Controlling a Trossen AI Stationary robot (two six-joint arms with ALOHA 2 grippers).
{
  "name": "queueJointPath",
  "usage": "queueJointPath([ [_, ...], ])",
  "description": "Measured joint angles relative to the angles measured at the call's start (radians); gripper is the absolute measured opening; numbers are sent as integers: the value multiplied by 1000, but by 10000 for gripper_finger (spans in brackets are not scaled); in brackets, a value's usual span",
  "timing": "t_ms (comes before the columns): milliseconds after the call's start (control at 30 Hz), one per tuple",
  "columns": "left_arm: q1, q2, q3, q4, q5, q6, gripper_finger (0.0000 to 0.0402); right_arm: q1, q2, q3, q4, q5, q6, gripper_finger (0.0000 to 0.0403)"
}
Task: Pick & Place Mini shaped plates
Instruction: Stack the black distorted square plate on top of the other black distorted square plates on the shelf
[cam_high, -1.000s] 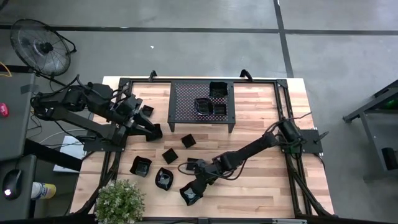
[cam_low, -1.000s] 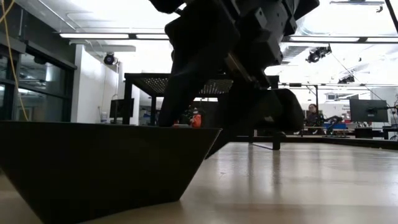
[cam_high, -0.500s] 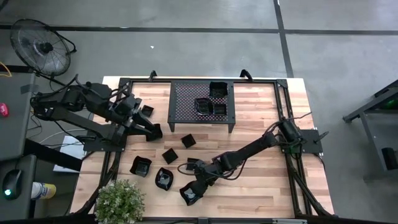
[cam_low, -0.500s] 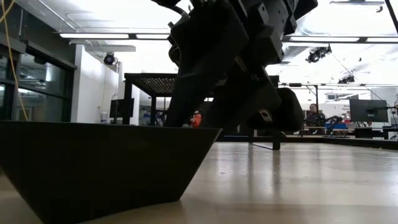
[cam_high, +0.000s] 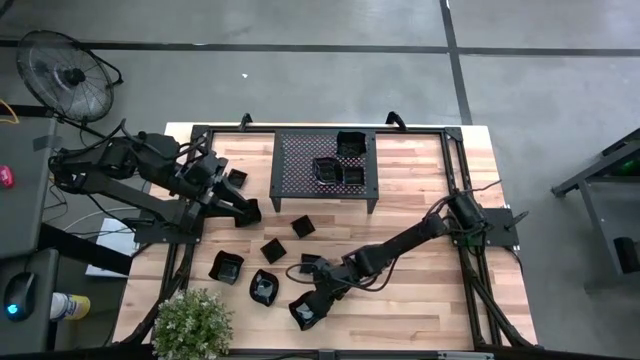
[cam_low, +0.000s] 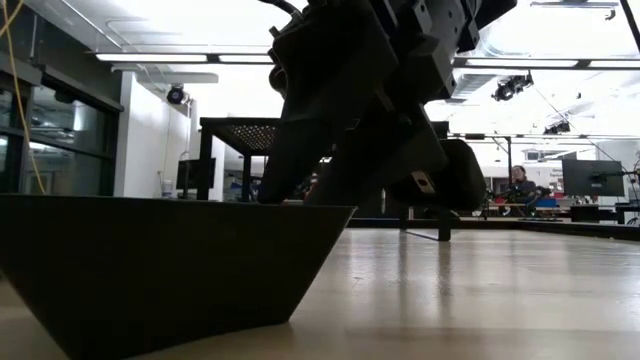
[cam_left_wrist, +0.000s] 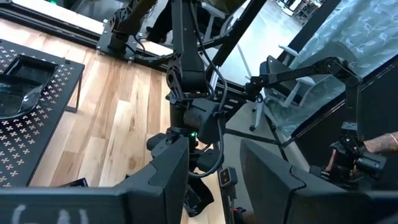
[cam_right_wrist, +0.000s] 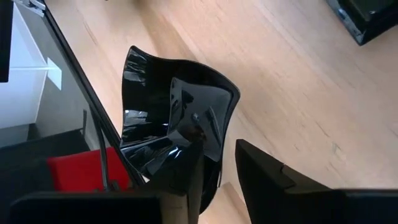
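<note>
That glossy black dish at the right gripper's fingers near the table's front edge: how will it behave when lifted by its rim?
The dish looks rigid, holding crisp flared walls, so it likely won't flex. Its mirror-like glaze suggests the right gripper, pinching only one wall, may let it slip or swing. It looks like glazed ceramic, so probably breakable if dropped on the wooden table.

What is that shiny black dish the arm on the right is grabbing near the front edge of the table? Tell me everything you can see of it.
It is a small, deep bowl of glossy black material with a wavy, flared rim that mirrors the lights. It sits on the wooden table near the front edge, beside the potted plant. The right gripper straddles its rim, one finger inside the bowl and one outside; whether it is clamped yet is unclear.
</note>
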Motion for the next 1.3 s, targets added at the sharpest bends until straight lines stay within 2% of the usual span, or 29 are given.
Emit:
queueJointPath([
  [400,0,0,0,0,0,1,142,0,2,0,5,-22,-8,33],
  [600,0,0,0,0,0,1,142,5,48,-1,91,-37,13,30],
  [900,0,0,0,0,0,2,142,12,50,-1,91,-35,30,4],
  [1300,0,0,0,0,20,1,142,13,22,-1,69,-23,52,1],
])
